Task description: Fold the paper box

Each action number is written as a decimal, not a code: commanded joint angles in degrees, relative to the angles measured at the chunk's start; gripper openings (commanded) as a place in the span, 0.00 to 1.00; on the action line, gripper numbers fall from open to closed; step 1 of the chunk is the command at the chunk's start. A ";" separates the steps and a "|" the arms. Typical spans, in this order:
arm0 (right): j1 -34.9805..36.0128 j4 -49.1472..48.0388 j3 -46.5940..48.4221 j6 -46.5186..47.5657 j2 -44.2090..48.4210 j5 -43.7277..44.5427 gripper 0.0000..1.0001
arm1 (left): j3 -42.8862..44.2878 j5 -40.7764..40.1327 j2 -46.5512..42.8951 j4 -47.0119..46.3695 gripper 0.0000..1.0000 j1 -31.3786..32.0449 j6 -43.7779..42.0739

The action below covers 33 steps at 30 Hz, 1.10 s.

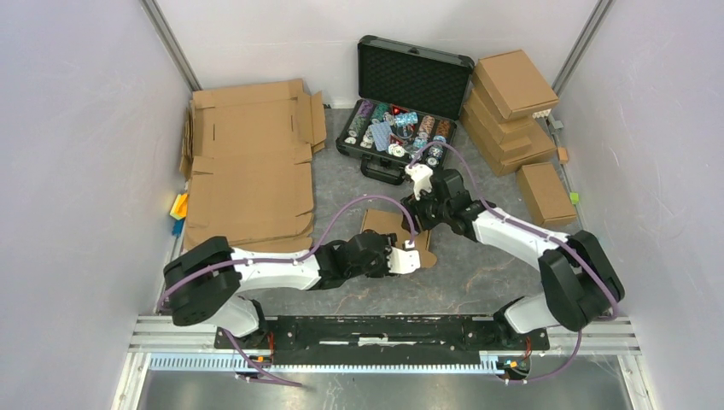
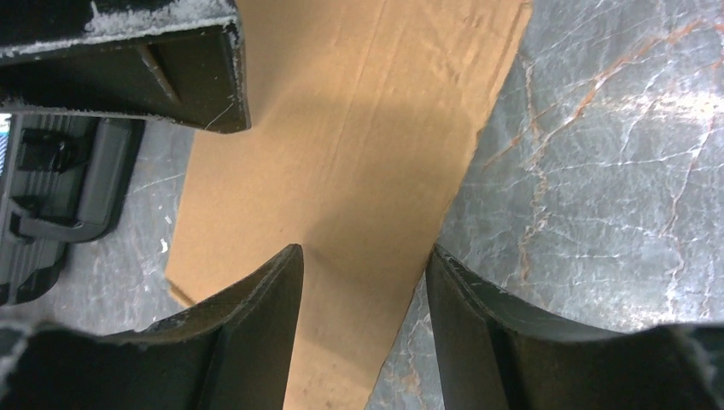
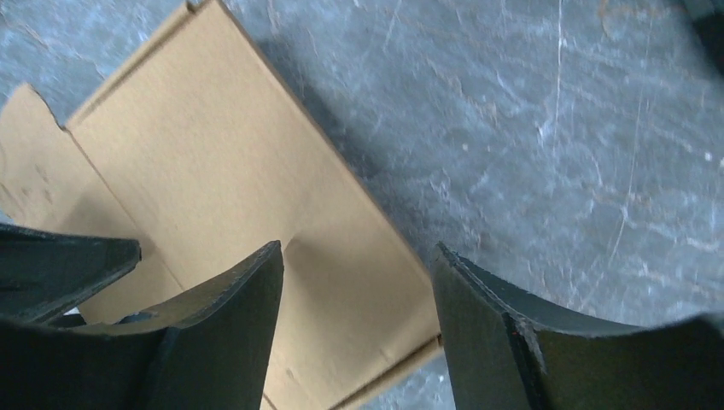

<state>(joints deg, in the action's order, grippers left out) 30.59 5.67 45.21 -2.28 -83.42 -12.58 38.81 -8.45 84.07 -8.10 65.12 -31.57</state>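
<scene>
Where the two arms are bolted at the near edge of the grey marbled table (image 1: 478,278), they bend inward and meet over the paper box (image 1: 381,225). It sits partly folded on the tabletop just ahead of them, near the middle. From overhead the arm tips crowd the box, one at its near edge and one at its far right side, and the fingers are too small there to read. The wrist cameras settle it. The left gripper (image 2: 363,249) has its fingers standing apart, with a tapering cardboard flap lying under the gap and nothing clamped. The right gripper (image 3: 357,246) is likewise spread, with one finger over a plain panel of the box near its edge and the other over bare table. Each wrist view also catches a dark piece at its left that I cannot identify for certain. Farther back, the overhead view shows an open black case (image 1: 410,85) holding poker chips (image 1: 397,128), large cardboard sheets (image 1: 252,162) spread to the left, and a stack of folded brown boxes (image 1: 510,107) on the right by the wall.
</scene>
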 commanded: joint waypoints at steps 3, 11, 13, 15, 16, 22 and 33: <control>-0.44 1.05 -5.13 -1.38 6.70 5.37 0.66 | 2.05 6.37 3.08 -8.25 0.60 0.29 -1.39; -3.01 3.95 -8.92 -3.54 13.82 9.96 0.57 | 5.30 12.08 6.99 -10.71 0.56 0.28 -1.71; -3.38 4.73 -9.26 -3.52 16.07 11.47 0.57 | 5.57 13.12 7.05 -12.12 0.57 0.39 -0.66; -3.47 5.00 -9.04 -3.54 17.33 11.46 0.61 | 4.89 13.45 5.51 -13.38 0.61 0.33 0.82; -3.58 5.18 -8.48 -3.57 17.55 10.84 0.64 | 4.30 13.46 4.30 -13.46 0.63 0.35 1.26; -3.47 2.98 -5.28 -3.72 14.92 2.21 0.76 | 1.52 12.09 -5.07 -4.00 0.80 0.14 5.34; 0.63 0.19 2.24 -2.22 4.35 -0.43 0.84 | -7.11 4.97 -19.92 1.55 0.79 -7.62 26.36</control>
<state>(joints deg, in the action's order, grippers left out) 30.48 9.04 43.72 -5.56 -76.31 -11.73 34.26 -1.37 66.30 -9.06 58.81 -14.26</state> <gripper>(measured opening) 0.816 0.787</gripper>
